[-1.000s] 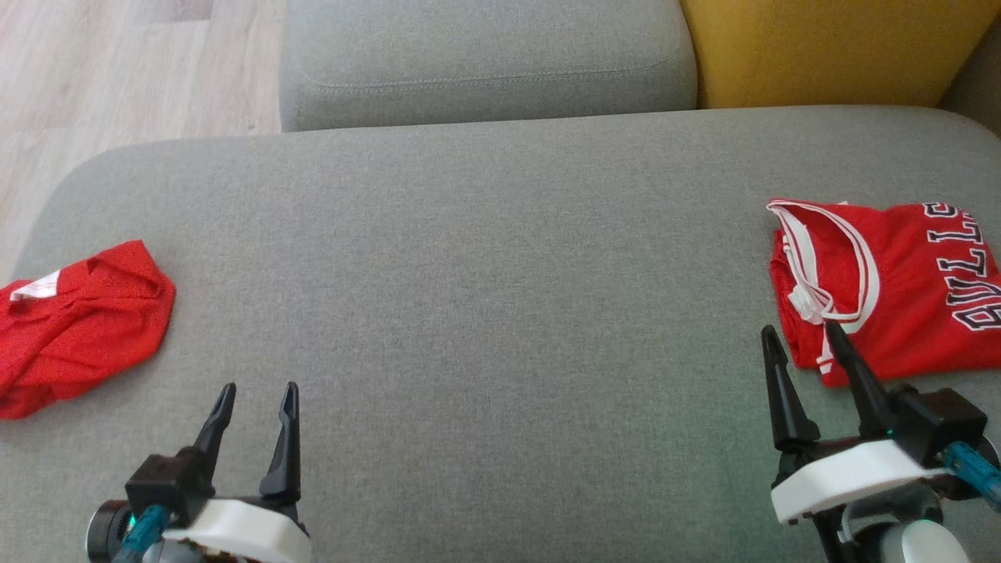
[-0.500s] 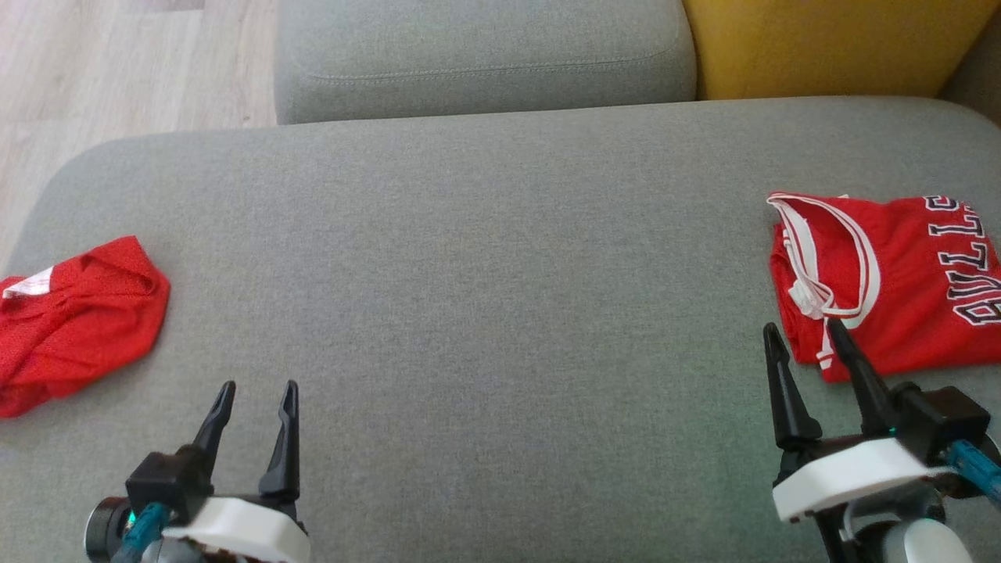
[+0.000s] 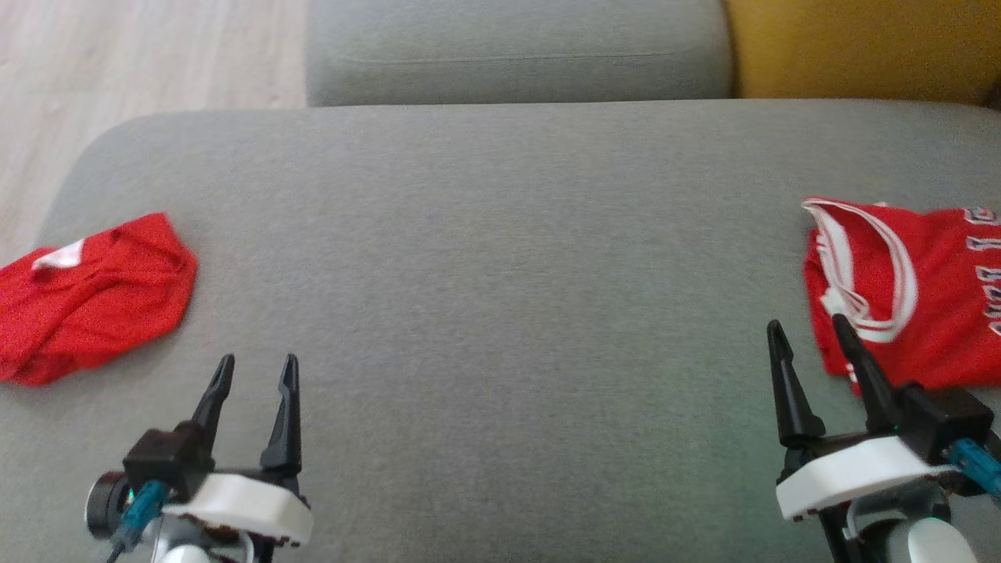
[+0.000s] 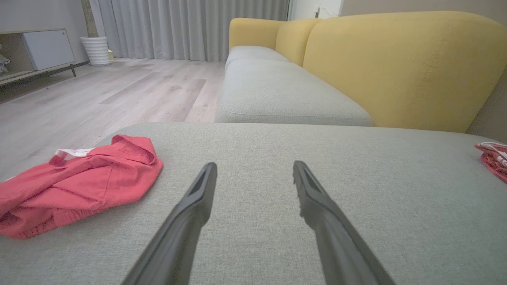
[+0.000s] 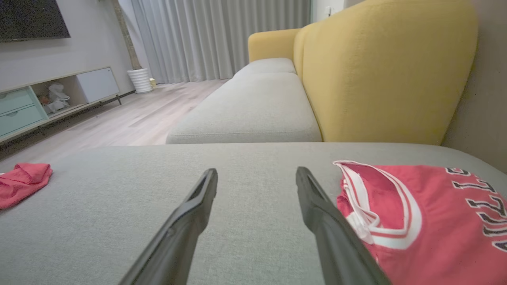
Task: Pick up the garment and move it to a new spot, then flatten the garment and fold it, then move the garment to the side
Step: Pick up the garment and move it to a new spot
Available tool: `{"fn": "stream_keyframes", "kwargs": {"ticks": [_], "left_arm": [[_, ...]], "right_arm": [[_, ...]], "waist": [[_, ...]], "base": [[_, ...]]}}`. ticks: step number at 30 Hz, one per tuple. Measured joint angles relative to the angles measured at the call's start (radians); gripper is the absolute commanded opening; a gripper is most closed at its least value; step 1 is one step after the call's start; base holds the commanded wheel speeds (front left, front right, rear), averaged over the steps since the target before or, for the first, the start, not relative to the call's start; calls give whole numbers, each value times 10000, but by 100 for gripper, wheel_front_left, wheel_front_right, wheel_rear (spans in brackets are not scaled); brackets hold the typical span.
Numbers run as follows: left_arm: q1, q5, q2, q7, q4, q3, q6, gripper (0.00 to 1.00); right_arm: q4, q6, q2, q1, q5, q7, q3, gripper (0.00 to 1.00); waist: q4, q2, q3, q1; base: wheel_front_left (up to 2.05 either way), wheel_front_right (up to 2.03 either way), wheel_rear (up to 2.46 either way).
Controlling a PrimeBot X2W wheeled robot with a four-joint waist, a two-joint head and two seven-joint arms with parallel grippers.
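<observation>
Pale wooden floor (image 3: 148, 55) runs along the far left beside the sofa, and the left wrist view shows a white ribbed pot (image 4: 96, 50) and grey curtains (image 4: 190, 27) beyond it. A crumpled red garment (image 3: 94, 293) lies bunched at the left edge of the broad grey cushion (image 3: 500, 234), with a white label showing on top. The left gripper (image 3: 259, 360) hovers just to its right and nearer the robot, jaws spread and empty, fingers pointing over bare fabric. A wide stretch of grey cloth separates the two arms. Behind it a second grey seat cushion (image 3: 508, 55) sits against a yellow backrest (image 3: 860, 47). The right gripper (image 3: 806, 322) is likewise spread wide and grips nothing. Its right finger crosses the near corner of a folded red jersey (image 3: 938, 313) with white-trimmed openings and dark lettering, which lies flat at the cushion's right edge. Whether finger and cloth touch cannot be told.
</observation>
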Motion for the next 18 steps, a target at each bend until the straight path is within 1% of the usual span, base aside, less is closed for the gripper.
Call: {"fn": "stream_keyframes", "kwargs": {"ticks": [4,9,14,18], "left_arm": [[-247,2,-161,0,-67,6,0,100],[-585,17,-240,0,-92,58,-15,100],[-632,109,-259,0,-127,391,-13,100],[-583,159,-251,0,-182,685,2,100]], "right_arm": [[-247,0,0,12,-134,48,42,100],[-499,0,2,7,-291,226,205,100],[-589,0,4,-14,-295,314,468,100],[-594,0,4,-20,-291,336,545,100]], "waist": [[571,0,43,0],[1519,0,67,0],[2488,0,39,0],[3083,0,-31,0]], "base": [[0,0,0],[0,0,0],[0,0,0],[0,0,0]]}}
